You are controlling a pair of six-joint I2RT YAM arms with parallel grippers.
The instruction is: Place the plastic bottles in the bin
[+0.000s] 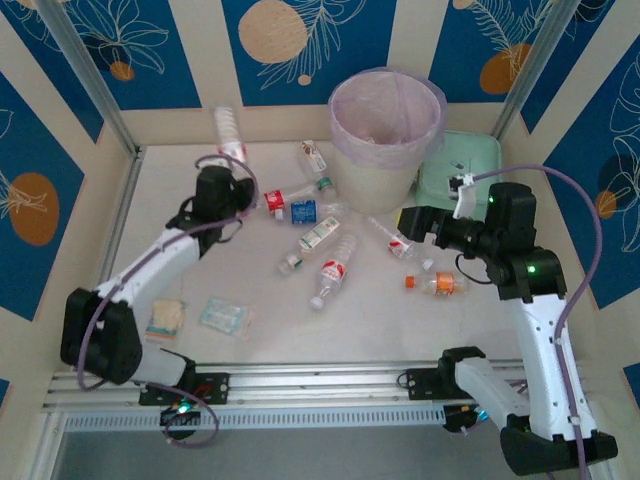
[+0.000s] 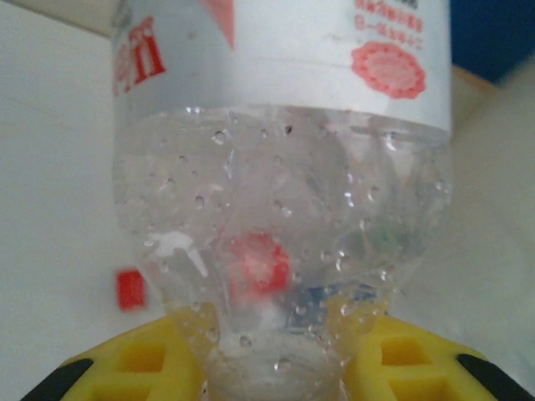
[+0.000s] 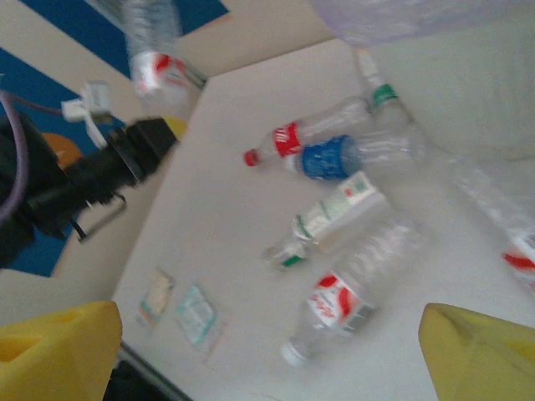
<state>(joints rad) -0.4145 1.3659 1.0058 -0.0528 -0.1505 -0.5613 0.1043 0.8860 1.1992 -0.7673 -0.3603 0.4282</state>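
The left pincer [image 2: 276,372] is closed on the neck of a bottle [image 1: 229,128]. Its yellow fingers [image 2: 142,359] pinch in from both sides just below the shoulder, and the clear body and white label with red print stand away from the wrist. The neck is a sensible place to grip, I judge. It is narrow and stiff where the walls would crumple, and the body is left free to go into the bin base first.

From above, this bottle sits at the far left of the scene, well left of the bin [image 1: 341,102]. Its long axis runs near to far, roughly in line with the pincer, with the cap end near and the base pointing far. It overlaps the far wall, so it is probably off the tabletop [image 1: 250,290], though the height is hard to read.

The right pincer [image 3: 267,355] has its jaws wide apart and holds nothing. It hangs on the near right of the bin, looking left across the loose bottles [image 1: 316,235]. I judge it is placed to take the held bottle from the left pincer next.

At least 7 of these lie on their sides between the arms, on the near side of the bin. Some have their long axes slanting from near left to far right. The one with the orange cap [image 1: 437,283] lies left to right, cap to the left.
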